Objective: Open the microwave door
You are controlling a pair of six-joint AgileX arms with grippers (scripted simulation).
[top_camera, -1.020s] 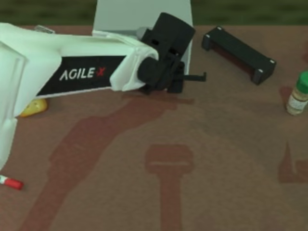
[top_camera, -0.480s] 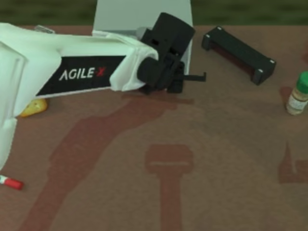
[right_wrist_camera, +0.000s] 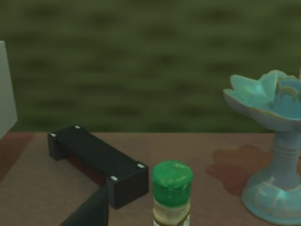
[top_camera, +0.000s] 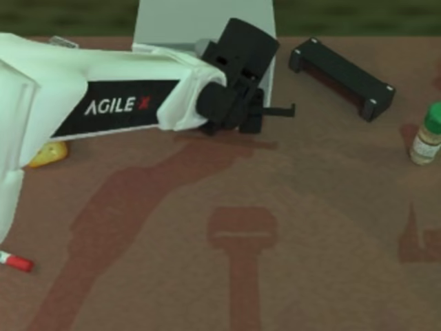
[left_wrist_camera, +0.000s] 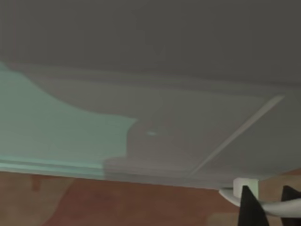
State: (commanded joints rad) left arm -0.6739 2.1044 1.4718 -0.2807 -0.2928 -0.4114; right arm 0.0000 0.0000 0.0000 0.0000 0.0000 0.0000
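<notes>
White arm with "AGILEX" printed on its black stripe reaches from the left to the microwave [top_camera: 203, 21] at the far edge. Left gripper [top_camera: 275, 110] sits at the microwave door [left_wrist_camera: 155, 117], but can't tell if the fingers are apart or together.

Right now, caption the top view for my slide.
Left gripper at the microwave front; black block and green-capped bottle to its right.

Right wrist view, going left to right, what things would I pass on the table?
Microwave at the edge, then the black bracket-shaped block, then the green-capped jar, then the pale teal pedestal dish.
</notes>
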